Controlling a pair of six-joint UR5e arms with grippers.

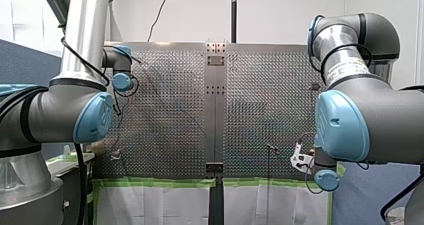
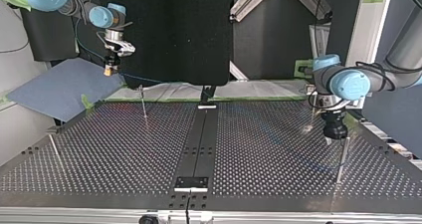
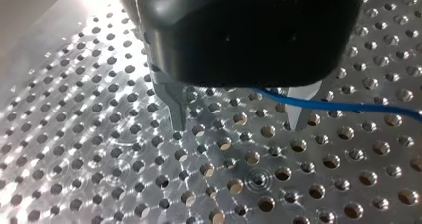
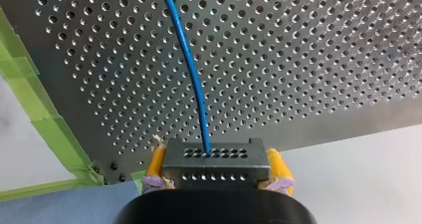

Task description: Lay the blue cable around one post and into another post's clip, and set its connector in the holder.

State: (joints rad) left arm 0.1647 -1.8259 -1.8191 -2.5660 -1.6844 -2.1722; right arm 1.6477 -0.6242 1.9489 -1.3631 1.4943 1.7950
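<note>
Front view: my right gripper (image 1: 299, 160) hangs at the lower right, just off the table (image 1: 165, 110) edge and over the taped cover. I judge it is parked out there to keep the cable's end clear of the work while the run is laid. My left arm's gripper, low at the left, is too small to read here.

Top view: my right gripper sits high at the upper left with the connector (image 2: 107, 70) in its pads. The cable (image 2: 149, 79) leaves it as a thin line slanting right, above a post (image 2: 143, 104). At the right, my left gripper (image 2: 332, 137) points down just above the table, beside another post (image 2: 342, 157), a good place to steer the cable to that post. I cannot pick out the holder.

Left wrist view: the metal fingers (image 3: 176, 112) stand well apart and grip nothing. The cable comes out from under the gripper body and crosses one finger, loose. It looks ready to be taken or guided.

Right wrist view: the yellow pads (image 4: 278, 167) are closed on both sides of the grey connector. The cable runs straight ahead from its face over the table, so that end is kept oriented for the holder later.
</note>
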